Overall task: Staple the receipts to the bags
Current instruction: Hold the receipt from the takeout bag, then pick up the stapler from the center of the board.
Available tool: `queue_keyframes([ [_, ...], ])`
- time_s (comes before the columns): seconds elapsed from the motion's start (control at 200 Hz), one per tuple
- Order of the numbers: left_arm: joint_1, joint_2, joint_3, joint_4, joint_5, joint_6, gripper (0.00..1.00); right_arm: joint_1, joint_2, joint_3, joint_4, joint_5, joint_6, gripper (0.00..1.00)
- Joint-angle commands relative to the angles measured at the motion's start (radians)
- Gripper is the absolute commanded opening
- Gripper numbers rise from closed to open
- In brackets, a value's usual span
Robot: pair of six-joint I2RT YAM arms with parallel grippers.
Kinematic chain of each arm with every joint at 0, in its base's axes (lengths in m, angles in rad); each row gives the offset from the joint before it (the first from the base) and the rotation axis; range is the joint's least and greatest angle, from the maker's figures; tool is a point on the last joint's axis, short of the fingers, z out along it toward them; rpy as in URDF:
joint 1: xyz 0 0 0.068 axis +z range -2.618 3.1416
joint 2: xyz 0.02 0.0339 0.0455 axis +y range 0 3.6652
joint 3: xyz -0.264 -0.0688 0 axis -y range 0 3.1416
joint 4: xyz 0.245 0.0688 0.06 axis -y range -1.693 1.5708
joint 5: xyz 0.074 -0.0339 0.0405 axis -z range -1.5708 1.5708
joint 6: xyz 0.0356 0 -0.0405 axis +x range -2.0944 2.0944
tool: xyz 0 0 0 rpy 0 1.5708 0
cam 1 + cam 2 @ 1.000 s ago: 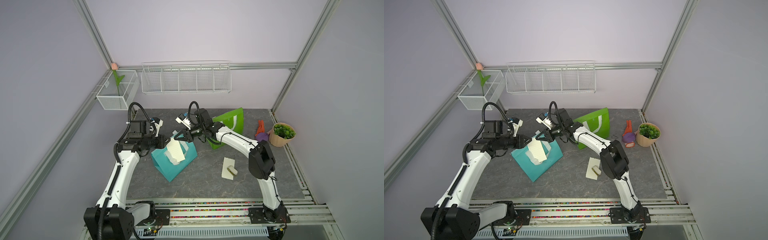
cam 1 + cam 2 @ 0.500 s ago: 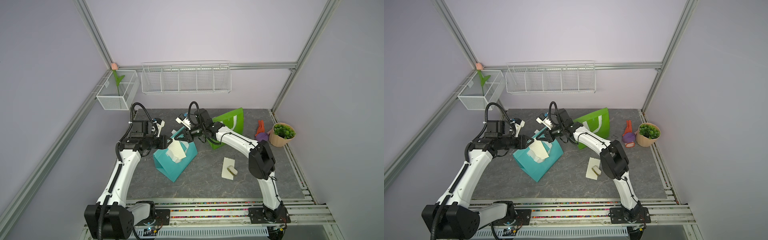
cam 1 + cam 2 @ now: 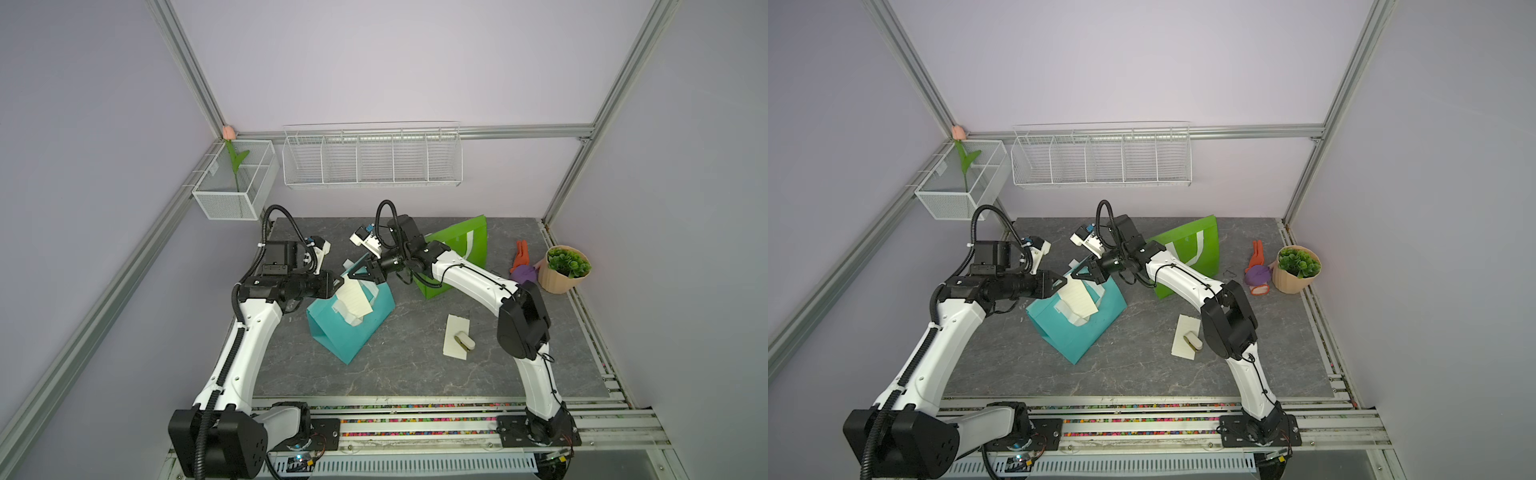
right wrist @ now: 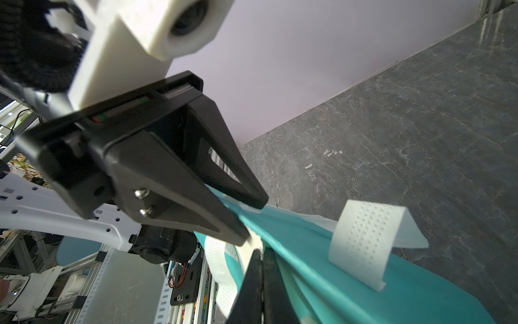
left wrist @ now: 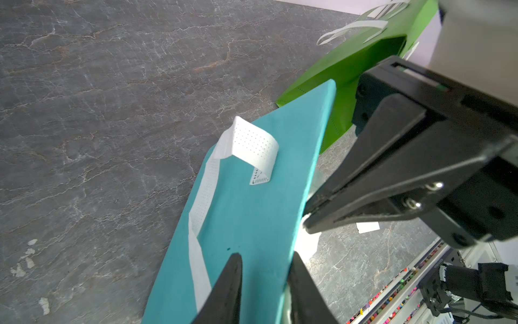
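Atop teal bag [image 3: 360, 334]: receipt [image 3: 354, 297], left gripper [image 3: 341, 282], right gripper [image 3: 353, 275].

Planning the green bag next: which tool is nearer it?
Right. The right tool is at the middle of the teal bag's top edge; the left tool straddles the far end.

Green bag [image 3: 461, 235] half behind right arm [image 3: 469, 276]

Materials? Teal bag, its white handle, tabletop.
The teal bag: matte, finely grainy, sharp ridge but soft folds; stiff paper or nonwoven fabric, can't tell. The white handle: flat strap with dimpled dot grid, likely nonwoven or embossed paper. The tabletop: dark grey, pale veins, matte; slate look, possibly printed.
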Motion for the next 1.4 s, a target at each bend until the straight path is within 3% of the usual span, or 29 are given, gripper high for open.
queue_keyframes([
  [0.0, -0.007, 0.006, -0.008, -0.017, 0.006, 0.019, 0.28, 0.013, -0.005, 0.024, -0.019, 0.012, -0.045, 0.07],
  [0.095, -0.007, 0.006, -0.007, -0.016, 0.008, 0.019, 0.26, 0.017, -0.002, 0.032, -0.023, 0.016, -0.049, 0.07],
  [0.37, -0.008, 0.008, -0.004, -0.016, 0.004, 0.018, 0.01, 0.019, 0.016, 0.049, -0.057, 0.016, -0.059, 0.08],
  [0.395, -0.008, 0.007, -0.004, -0.015, 0.002, 0.018, 0.0, 0.018, 0.015, 0.05, -0.059, 0.016, -0.059, 0.14],
  [0.49, -0.008, 0.006, -0.001, -0.014, 0.01, 0.021, 0.0, 0.018, 0.003, 0.037, -0.062, 0.038, -0.051, 0.55],
  [0.595, -0.02, 0.009, 0.012, -0.026, 0.027, 0.031, 0.0, 0.011, -0.066, -0.026, -0.075, 0.161, -0.034, 0.99],
  [0.64, -0.031, 0.012, 0.018, -0.035, 0.021, 0.035, 0.0, 0.007, -0.125, -0.08, -0.086, 0.231, -0.029, 0.89],
  [0.815, -0.09, 0.03, 0.043, -0.049, 0.037, 0.056, 0.0, 0.005, -0.44, -0.412, -0.096, 0.615, 0.026, 0.89],
  [0.925, -0.145, 0.052, 0.075, -0.081, 0.021, 0.074, 0.0, -0.001, -0.579, -0.538, -0.24, 0.809, 0.074, 0.89],
  [1.035, -0.211, 0.088, 0.097, -0.096, 0.009, 0.086, 0.0, -0.002, -0.623, -0.607, -0.42, 0.955, 0.106, 0.89],
  [1.1, -0.237, 0.118, 0.113, -0.109, 0.015, 0.103, 0.0, -0.003, -0.624, -0.643, -0.495, 1.019, 0.129, 0.9],
  [1.16, -0.237, 0.14, 0.117, -0.112, 0.06, 0.111, 0.0, -0.003, -0.626, -0.686, -0.512, 1.061, 0.14, 1.0],
  [1.24, -0.238, 0.147, 0.113, -0.105, 0.057, 0.114, 0.0, -0.007, -0.633, -0.749, -0.492, 1.085, 0.143, 0.87],
  [1.395, -0.238, 0.129, 0.103, -0.092, 0.066, 0.118, 0.0, -0.022, -0.645, -0.847, -0.419, 1.081, 0.14, 0.77],
])
